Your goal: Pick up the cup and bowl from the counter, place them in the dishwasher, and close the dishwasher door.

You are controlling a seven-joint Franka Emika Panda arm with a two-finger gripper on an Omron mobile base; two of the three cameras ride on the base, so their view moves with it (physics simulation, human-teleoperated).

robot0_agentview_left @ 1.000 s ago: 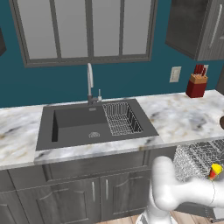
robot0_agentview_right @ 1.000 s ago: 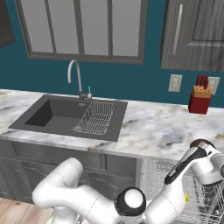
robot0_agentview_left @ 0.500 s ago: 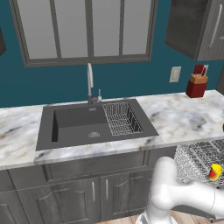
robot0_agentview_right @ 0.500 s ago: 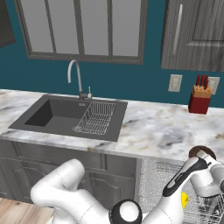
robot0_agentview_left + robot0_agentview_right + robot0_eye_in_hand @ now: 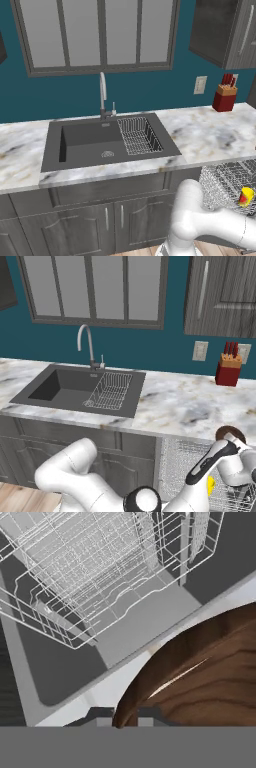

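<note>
**Bowl in my hand above the open dishwasher rack**

The bowl [image 5: 200, 677] is dark brown with a wood grain, and in my hand view its rim curves right up against my hand [image 5: 125, 716], my fingers pinched nearly together on that rim. In the right base view the bowl [image 5: 230, 434] sits at the end of my arm, at the near edge of the tabletop [image 5: 175, 401], just above the dishwasher [image 5: 187, 466] with its silver wire rack pulled out below the worktop. My hand view looks down past the bowl onto that rack [image 5: 85, 567] and the dark grey inside of the dishwasher beneath it.

The cup [image 5: 245, 196], yellow with a red band, already lies in the rack at the far right of the left base view; in the right base view I can see a bit of yellow [image 5: 210, 486] beside my forearm.

The tabletop is white-grey marble with brown veins. To the left it holds a dark grey sink [image 5: 85, 142] with a small wire basket [image 5: 140, 135] and a silver tap [image 5: 103, 95]. At the far right stands a red knife block [image 5: 228, 370] against the teal wall, beside a socket plate [image 5: 200, 350]. A window [image 5: 95, 288] hangs over the sink, and grey cabinets [image 5: 100, 220] run below.
</note>
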